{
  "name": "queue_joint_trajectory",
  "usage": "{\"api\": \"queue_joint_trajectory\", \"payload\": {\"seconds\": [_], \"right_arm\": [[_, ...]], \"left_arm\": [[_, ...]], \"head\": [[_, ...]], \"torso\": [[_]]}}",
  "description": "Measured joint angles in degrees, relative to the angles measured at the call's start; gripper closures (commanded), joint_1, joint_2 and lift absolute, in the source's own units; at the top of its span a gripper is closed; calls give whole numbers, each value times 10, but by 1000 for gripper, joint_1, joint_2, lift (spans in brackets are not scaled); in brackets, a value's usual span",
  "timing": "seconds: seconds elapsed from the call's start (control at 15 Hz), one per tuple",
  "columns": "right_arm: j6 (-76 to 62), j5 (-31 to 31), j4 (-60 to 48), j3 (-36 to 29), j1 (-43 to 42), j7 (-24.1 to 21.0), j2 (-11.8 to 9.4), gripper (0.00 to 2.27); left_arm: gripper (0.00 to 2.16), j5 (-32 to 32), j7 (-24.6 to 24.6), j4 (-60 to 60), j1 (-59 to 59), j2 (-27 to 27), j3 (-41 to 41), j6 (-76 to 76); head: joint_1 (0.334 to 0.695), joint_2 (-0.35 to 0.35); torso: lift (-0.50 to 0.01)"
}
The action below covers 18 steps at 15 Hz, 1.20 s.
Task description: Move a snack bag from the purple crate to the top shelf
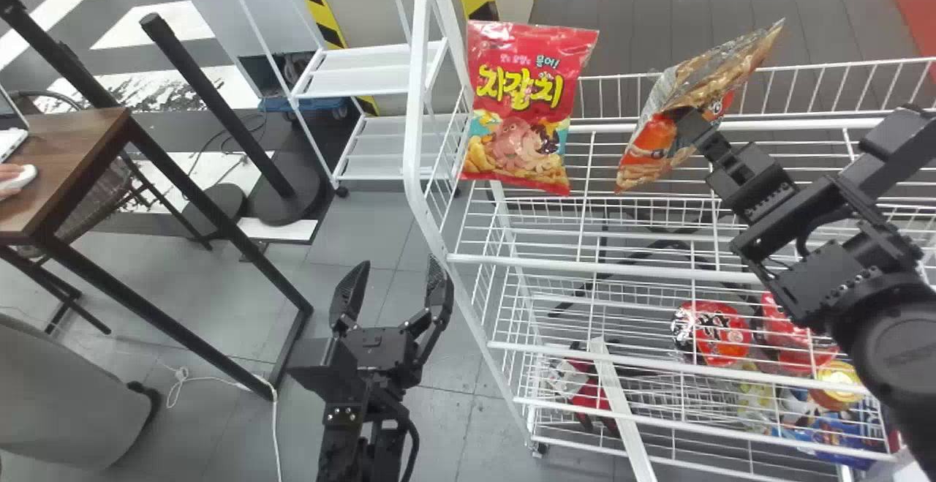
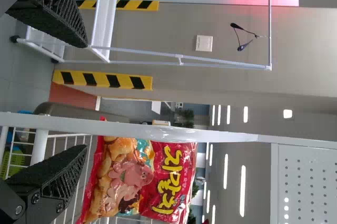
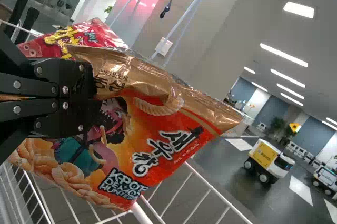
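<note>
The tall white wire rack [image 1: 418, 65] has the bag held over its top shelf [image 1: 585, 265], so lifting and carrying look done, lowering and release left. The left black gripper's [image 1: 398, 266] jaws are parted; the right black gripper's [image 1: 695, 127] are clenched on the puffed, tilted, glossy orange-and-gold plastic snack bag [image 1: 647, 147], its gold top creased.

Grey floor [image 1: 373, 219]; brown desk [image 1: 66, 156] (black frame [image 1: 221, 220])

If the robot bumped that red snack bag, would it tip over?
Quite possibly: the red bag stands upright on its short edge. Its film wrapper would probably crumple a little first. Being glossy, it may also slide along the top shelf's wires.
</note>
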Motion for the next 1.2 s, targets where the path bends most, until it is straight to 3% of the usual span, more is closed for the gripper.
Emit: {"api": "queue_joint_trajectory", "payload": {"seconds": [0.6, 0.67, 0.8, 0.87, 0.93, 1.2], "right_arm": [[30, -43, 19, 2, -17, 14, 0, 2044], [33, -43, 24, 2, -21, 14, 0, 1932], [45, -43, 34, 3, -28, 13, 0, 1106], [48, -41, 36, 3, -30, 10, 0, 498], [49, -39, 37, 3, -30, 8, 0, 46], [50, -29, 37, 5, -34, 4, 0, 22]], "left_arm": [[144, 0, 0, 3, -5, 0, -1, 0], [144, 0, 0, 4, -5, 0, -1, 0], [144, 0, 0, 4, -5, 0, -1, -1], [144, 0, 0, 4, -5, 0, -1, -1], [144, 0, 0, 4, -5, 0, 0, -1], [144, 0, 0, 4, -5, 0, 0, 0]], "head": [[695, 333], [695, 333], [695, 336], [695, 339], [695, 339], [695, 340]], "torso": [[0], [0], [0], [0], [0], [0]]}}
